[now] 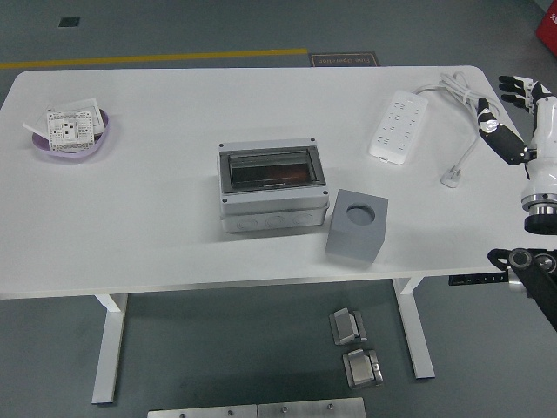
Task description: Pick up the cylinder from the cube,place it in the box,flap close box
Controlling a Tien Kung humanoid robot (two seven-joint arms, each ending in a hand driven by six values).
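The white table (157, 209) carries a grey junction box (272, 187) near its centre. The box has a dark transparent flap cover (265, 170), which lies flat over the opening. Just beside the box, at its right front corner, stands a grey cube (356, 226), close to the near edge of the table. The top face of the cube has a round recess (362, 211); this recess appears empty, though the view is too coarse to confirm.

The right hand (513, 113) hangs at the right edge of the view, above the end of the table, well apart from the cube and the box. Its fingers are extended and loose, and it holds nothing.

A white power strip (399, 127) lies at the far right of the table, with its cable (452, 87) looped behind it. A purple bowl (74, 131) containing white parts sits at the far left.
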